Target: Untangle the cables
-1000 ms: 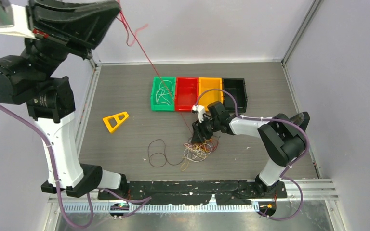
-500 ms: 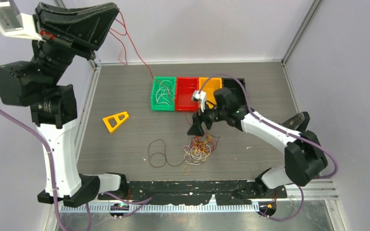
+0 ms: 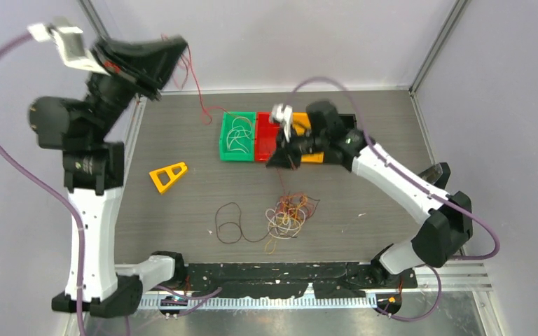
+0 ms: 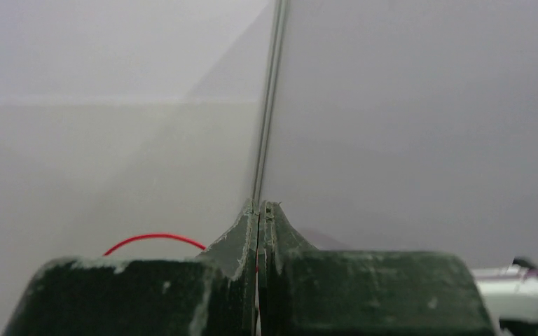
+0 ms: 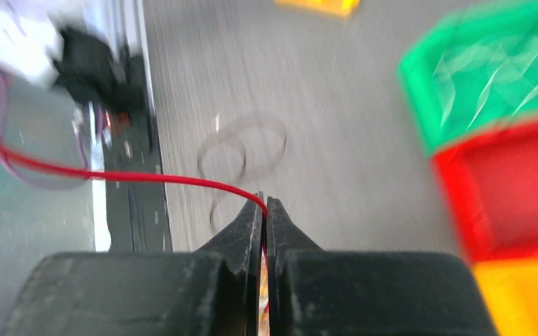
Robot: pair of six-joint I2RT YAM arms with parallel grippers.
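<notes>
Right gripper (image 3: 276, 162) risen off tangle (image 3: 288, 213) below it, jaws reclosed on red cable (image 5: 112, 173); left gripper (image 4: 260, 206) pinches it too. Strand likely nearly free.

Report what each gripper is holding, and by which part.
The left gripper is shut on a red cable, pinched at its fingertips. The right gripper pinches a red strand the same way. Where along their length cannot be told.

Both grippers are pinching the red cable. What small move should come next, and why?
Probably raise the right gripper a little, away from the tangle. It is shut on the red cable by the red bin, the high left gripper pinches it too, and a thin strand seems to trail down into the tangle.
</notes>
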